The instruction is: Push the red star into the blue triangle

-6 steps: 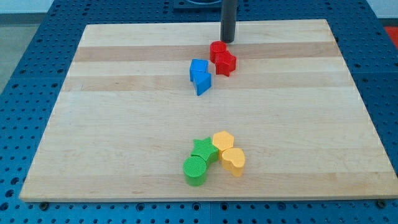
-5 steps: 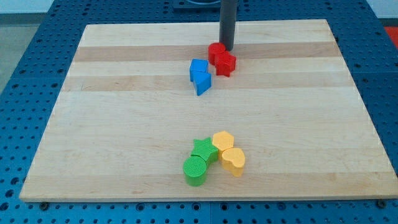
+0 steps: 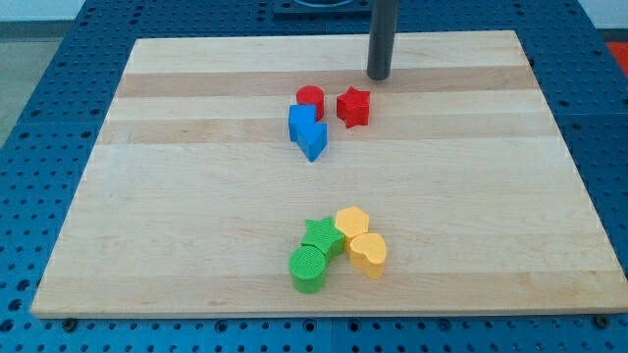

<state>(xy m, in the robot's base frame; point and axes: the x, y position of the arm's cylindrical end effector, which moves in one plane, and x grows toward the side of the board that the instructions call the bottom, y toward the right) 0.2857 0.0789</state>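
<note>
Tip (image 3: pixel 380 77) bare, holding nothing, just above-right of red star (image 3: pixel 353 107), apart from blue triangle (image 3: pixel 312 141).

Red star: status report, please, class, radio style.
My tip above-right of red star, apart. Star right of blue triangle, not touching. Red cylinder beside star, over blue blocks.

Red star block (image 3: pixel 353 106), red cylinder block (image 3: pixel 310 100), blue triangle block (image 3: pixel 312 140), blue cube block (image 3: pixel 299 121), green and yellow blocks, pale striped wooden board (image 3: pixel 196 196)
</note>
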